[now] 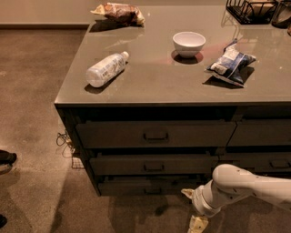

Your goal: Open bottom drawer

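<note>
The bottom drawer is the slimmest dark panel at the foot of the left stack, and it is closed. Its small black handle is barely visible in the shadow. Two taller drawers sit above it, also closed. My gripper is low near the floor, just right of the bottom drawer's front and slightly in front of it. Its cream fingers are spread apart, holding nothing. The white arm reaches in from the right edge.
On the counter lie a plastic bottle, a white bowl, a blue snack bag, a brown snack bag and a wire basket. Cables hang at the cabinet's left side. A shoe is at the left edge.
</note>
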Controlling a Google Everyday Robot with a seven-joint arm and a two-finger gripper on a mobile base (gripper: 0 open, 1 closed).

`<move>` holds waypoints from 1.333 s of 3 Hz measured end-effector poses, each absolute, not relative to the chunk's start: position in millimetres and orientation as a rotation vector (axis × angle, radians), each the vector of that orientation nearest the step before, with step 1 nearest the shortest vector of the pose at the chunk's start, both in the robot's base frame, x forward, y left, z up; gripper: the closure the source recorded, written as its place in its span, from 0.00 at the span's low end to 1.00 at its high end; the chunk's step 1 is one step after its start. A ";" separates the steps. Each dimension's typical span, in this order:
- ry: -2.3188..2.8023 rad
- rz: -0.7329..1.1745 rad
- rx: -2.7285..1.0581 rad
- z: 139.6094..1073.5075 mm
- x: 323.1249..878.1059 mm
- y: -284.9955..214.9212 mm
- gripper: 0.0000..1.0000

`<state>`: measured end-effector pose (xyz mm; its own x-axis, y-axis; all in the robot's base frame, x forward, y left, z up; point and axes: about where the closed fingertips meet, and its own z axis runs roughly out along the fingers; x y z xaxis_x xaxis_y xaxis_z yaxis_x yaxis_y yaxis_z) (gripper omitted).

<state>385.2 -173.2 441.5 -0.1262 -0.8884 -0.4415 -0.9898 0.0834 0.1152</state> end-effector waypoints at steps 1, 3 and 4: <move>2.112 0.575 -1.870 428.2 389.7 -175.4 0.00; 2.086 0.448 -1.850 348.6 440.7 -192.1 0.00; 2.075 0.439 -1.802 305.8 471.0 -198.6 0.00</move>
<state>471.0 -198.6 305.8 -0.1245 -0.8795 -0.4594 -0.9901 0.1401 0.0002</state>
